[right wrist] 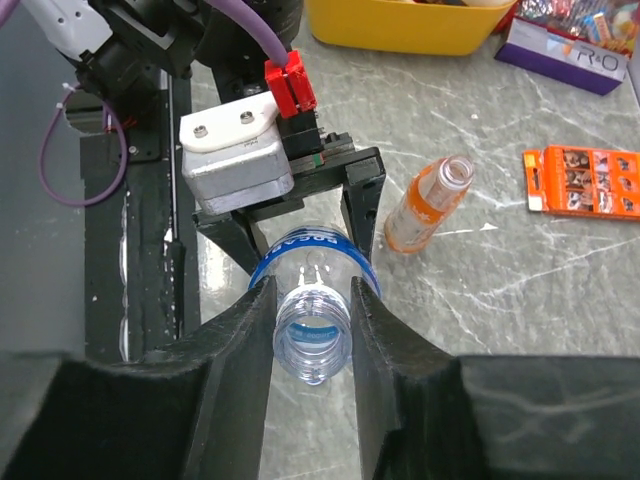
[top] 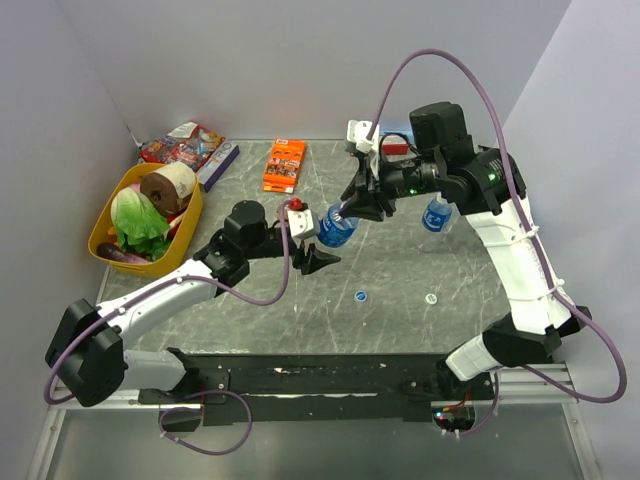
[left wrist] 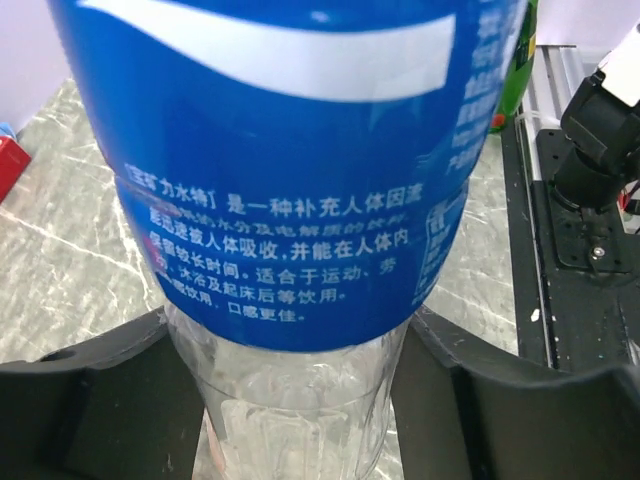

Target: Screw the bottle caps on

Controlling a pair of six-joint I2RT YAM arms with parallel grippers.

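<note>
The right gripper (right wrist: pixel 312 300) is pinching the blue bottle (right wrist: pixel 303 243) by its open neck and the left gripper (left wrist: pixel 295 345) is clamping its clear lower part, plain only from the wrists, while from above a blue cap (top: pixel 360 296) and a whitish cap (top: pixel 431 298) are lying loose on the table (top: pixel 260 300).

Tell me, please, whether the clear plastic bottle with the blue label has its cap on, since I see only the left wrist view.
Observer: No, the clear plastic blue-labelled bottle has an open, capless mouth.
Operator: Is any cap in sight?
Observer: A small round blue plastic cap lies loose on the grey marbled table, apart from the bottle.
Operator: Is anything steadying the neck?
Observer: Yes, the right gripper has its fingers closed on it.
</note>
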